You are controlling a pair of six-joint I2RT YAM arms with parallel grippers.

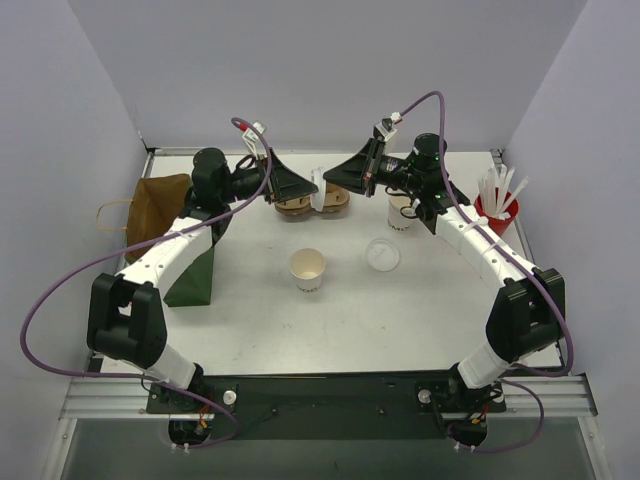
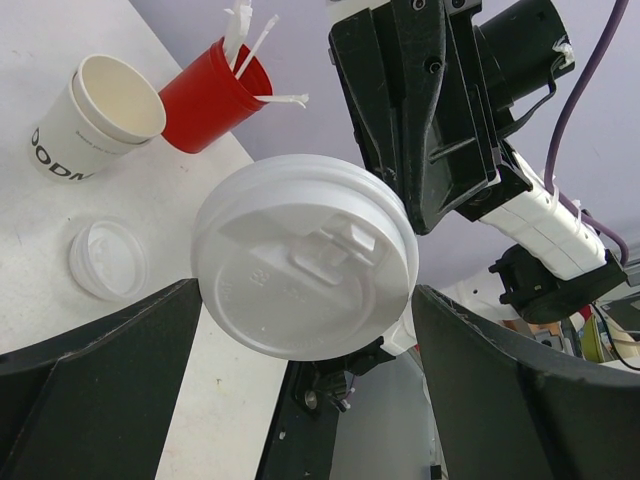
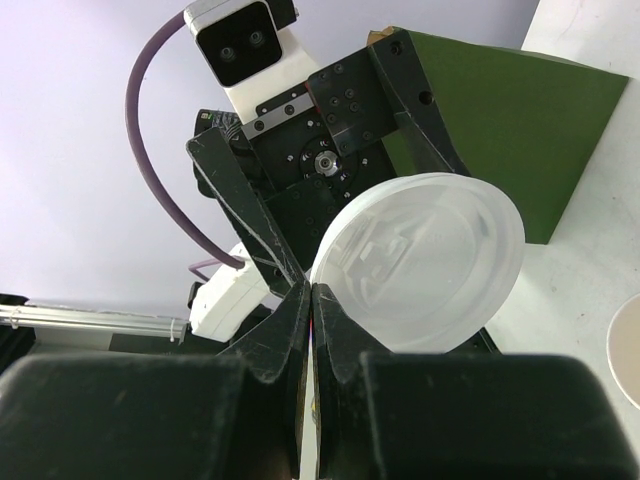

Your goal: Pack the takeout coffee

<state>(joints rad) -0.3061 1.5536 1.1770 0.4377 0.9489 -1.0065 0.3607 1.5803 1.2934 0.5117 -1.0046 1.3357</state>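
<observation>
right gripper [image 3: 312, 292] pinched tight on rim of white lid [image 3: 420, 262], up over brown cup carrier [image 1: 312, 205] at back of table. left gripper [image 1: 306, 186] spread wide, fingers [image 2: 95, 380] either side of that lid, contact hard to judge. carrier mostly covered by both grippers. second cup [image 1: 400, 212] half hidden behind right arm, print only partly readable in left wrist view. open cup [image 1: 308, 268] mid-table, loose lid [image 1: 382, 254] just beside. red cup of sticks [image 1: 497, 213] back right. green bag, brown inside, left. white table [image 1: 300, 330], pale lilac walls [image 1: 300, 70].
</observation>
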